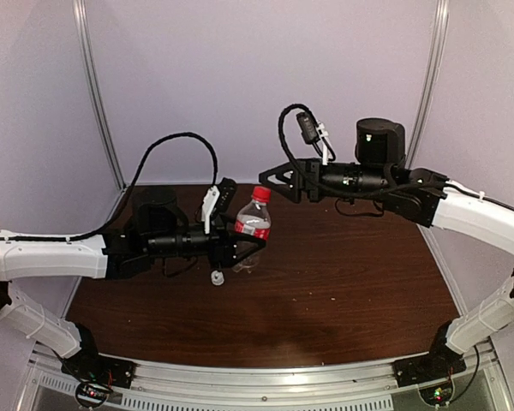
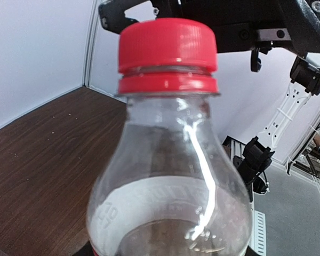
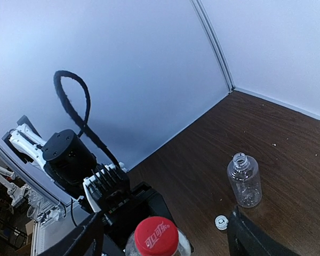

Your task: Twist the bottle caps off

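Near the centre, well above the table [image 1: 343,282], your left gripper [image 1: 240,242] clamps the red-label bottle [image 1: 254,224] upright while your right gripper [image 1: 272,176] hangs above its red cap [image 1: 260,194], jaws spread and empty; close off-centre and that grip may slip or spin the whole bottle.

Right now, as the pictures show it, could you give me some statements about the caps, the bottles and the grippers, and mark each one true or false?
1. The red cap sits on the labelled bottle. True.
2. The plain bottle is capped. False: its neck is open, and the white cap lies on the table near it.
3. The right gripper is shut on the red cap. False: its jaws stand open.
4. The left gripper holds the labelled bottle. True.
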Action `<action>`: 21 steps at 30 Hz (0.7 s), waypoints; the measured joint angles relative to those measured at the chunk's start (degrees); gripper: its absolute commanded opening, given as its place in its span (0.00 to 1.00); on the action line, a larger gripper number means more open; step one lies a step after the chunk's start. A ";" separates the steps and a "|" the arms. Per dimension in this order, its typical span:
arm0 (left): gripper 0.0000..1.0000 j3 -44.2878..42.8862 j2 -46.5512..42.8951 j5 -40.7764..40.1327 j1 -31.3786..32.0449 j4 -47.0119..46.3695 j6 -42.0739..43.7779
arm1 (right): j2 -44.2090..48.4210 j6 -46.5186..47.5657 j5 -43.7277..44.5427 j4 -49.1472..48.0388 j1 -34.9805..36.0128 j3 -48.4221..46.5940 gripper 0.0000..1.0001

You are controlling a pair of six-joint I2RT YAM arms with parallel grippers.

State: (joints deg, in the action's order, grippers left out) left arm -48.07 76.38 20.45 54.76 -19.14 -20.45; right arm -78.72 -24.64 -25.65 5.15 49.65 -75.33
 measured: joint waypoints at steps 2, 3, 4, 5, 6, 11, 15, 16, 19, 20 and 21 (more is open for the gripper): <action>0.43 -0.13 0.00 -0.76 0.07 0.39 0.04 | -1.07 -0.33 0.44 0.26 0.55 -0.59 0.74; 0.43 -0.17 0.00 -1.16 0.07 0.63 0.04 | -1.55 -0.59 0.55 0.42 0.76 -0.76 0.72; 0.43 -0.20 0.00 -1.51 0.11 0.81 0.04 | -2.10 -0.87 0.59 0.74 0.90 -1.14 0.69; 0.43 -0.20 0.00 -1.79 0.11 0.87 0.04 | -2.67 -1.07 0.61 0.85 1.07 -1.49 0.67; 0.43 -0.20 0.00 -2.08 0.11 0.96 0.04 | -3.08 -1.05 0.63 0.98 1.18 -1.73 0.64; 0.43 -0.20 0.00 -2.75 0.11 1.49 0.20 | -4.46 -1.57 0.63 1.55 1.46 -2.12 0.50; 0.43 -0.20 0.00 -2.97 0.11 1.79 0.48 | -4.63 -1.60 0.59 1.51 1.49 -2.12 0.43; 0.43 -0.20 0.00 -3.08 0.11 1.88 0.52 | -4.63 -1.53 0.59 1.46 1.51 -2.12 0.41; 0.43 -0.20 0.00 -3.34 0.11 2.23 0.61 | -4.68 -1.92 0.31 1.11 1.51 -2.10 0.40; 0.42 -0.20 0.00 -3.45 0.11 2.27 0.63 | -4.68 -1.99 0.17 0.98 1.51 -2.10 0.41; 0.42 -0.20 -0.02 -3.58 0.11 2.29 0.66 | -4.70 -2.14 0.11 0.74 1.51 -2.10 0.42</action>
State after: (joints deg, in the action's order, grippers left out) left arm -48.27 76.36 16.86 54.87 -16.84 -19.79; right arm -83.42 -26.79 -25.54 5.89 51.16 -77.43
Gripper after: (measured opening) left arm 0.559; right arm 0.406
